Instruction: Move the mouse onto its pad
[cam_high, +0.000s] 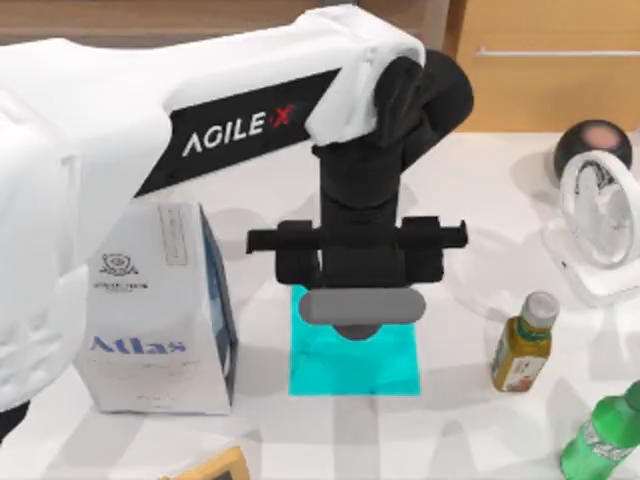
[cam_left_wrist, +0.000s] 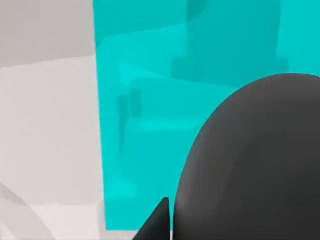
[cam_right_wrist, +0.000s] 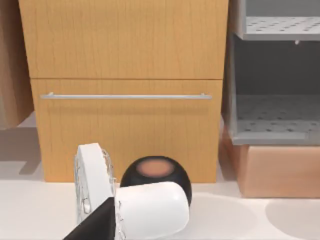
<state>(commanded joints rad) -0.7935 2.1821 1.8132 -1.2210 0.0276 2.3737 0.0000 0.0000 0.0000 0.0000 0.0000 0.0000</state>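
The mouse (cam_left_wrist: 255, 165) is a dark rounded body at the lower right of the left wrist view, directly over the cyan pad (cam_high: 355, 360) at the centre of the top view. The left gripper (cam_high: 357, 322) hangs above the pad's upper half; whether it pinches the mouse I cannot tell. A good placement means lowering straight down, away from the Atlas bag (cam_high: 160, 310) at left and the yellow bottle (cam_high: 522, 345) at right.
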